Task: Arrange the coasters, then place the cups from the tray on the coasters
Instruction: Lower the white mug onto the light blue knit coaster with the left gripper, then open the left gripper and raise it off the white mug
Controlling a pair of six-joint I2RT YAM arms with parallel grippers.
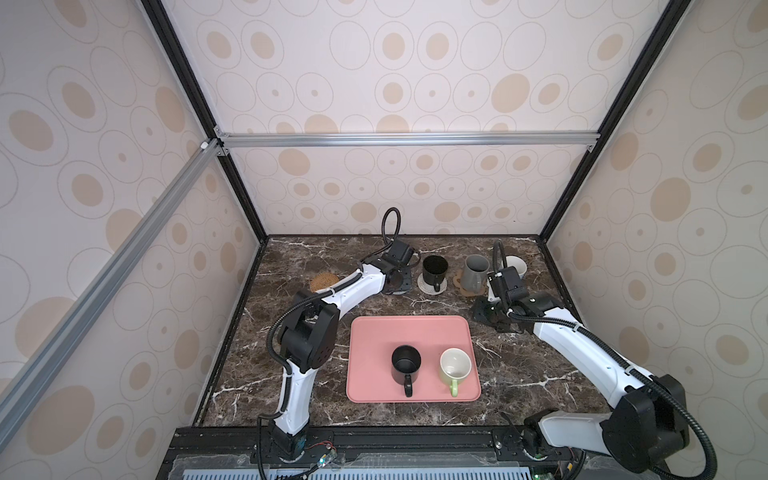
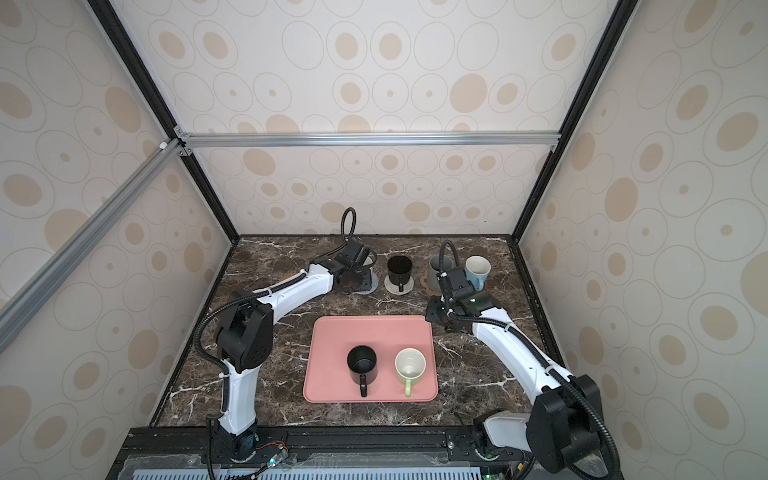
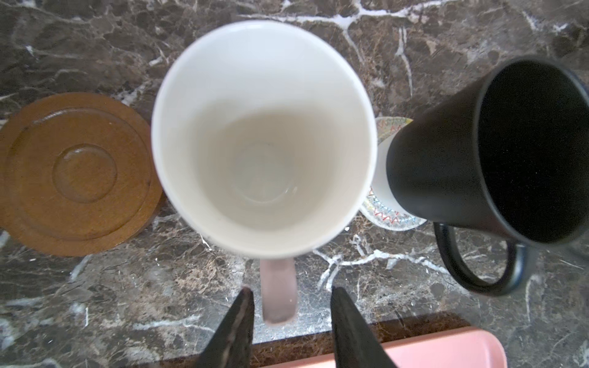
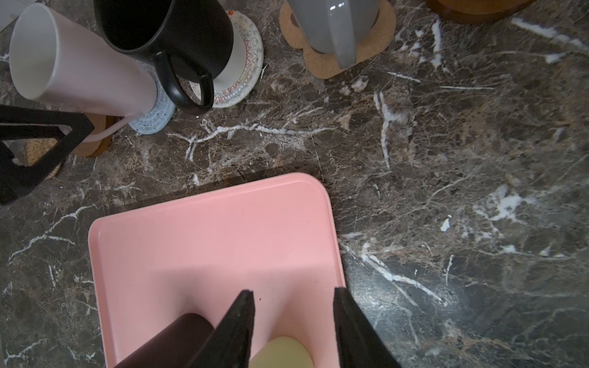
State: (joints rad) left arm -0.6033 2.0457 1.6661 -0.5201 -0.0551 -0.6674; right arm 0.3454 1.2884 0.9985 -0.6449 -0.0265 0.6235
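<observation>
Left end effector (image 3: pixel 289 291) is open. The jaws are set either side of the pale pink mug's (image 3: pixel 264 137) handle with a gap on both sides, and nothing is gripped. The mug's base and the blue-grey knitted coaster (image 4: pixel 153 118) under it are hidden in the left wrist view. In both top views the mug is almost wholly masked by the left wrist. Just beside the mug on one flank, a brown disc (image 3: pixel 76 172) lies bare. On the other flank, a black mug (image 3: pixel 510 153) is stood on the white patterned coaster (image 3: pixel 385 210), its rim cropped. Further out, the rattan coaster (image 1: pixel 322 281) is bare and partly covered by the left arm.

Right end effector (image 4: pixel 293 293) is open, with nothing between the jaws, and the pink tray (image 4: pixel 207 239) corner is just beside it. Behind the fingertips on the tray, the second black mug (image 1: pixel 406 363) and the light green mug (image 1: pixel 455 368) are cropped and part-hidden in the right wrist view. Ahead on the desk (image 4: pixel 446 159), the grey mug (image 4: pixel 331 28) is sat on the paw-shaped coaster (image 4: pixel 322 63), with its top cut off. Beyond it is the light blue mug (image 2: pixel 478 270); its coaster cannot be made out.
</observation>
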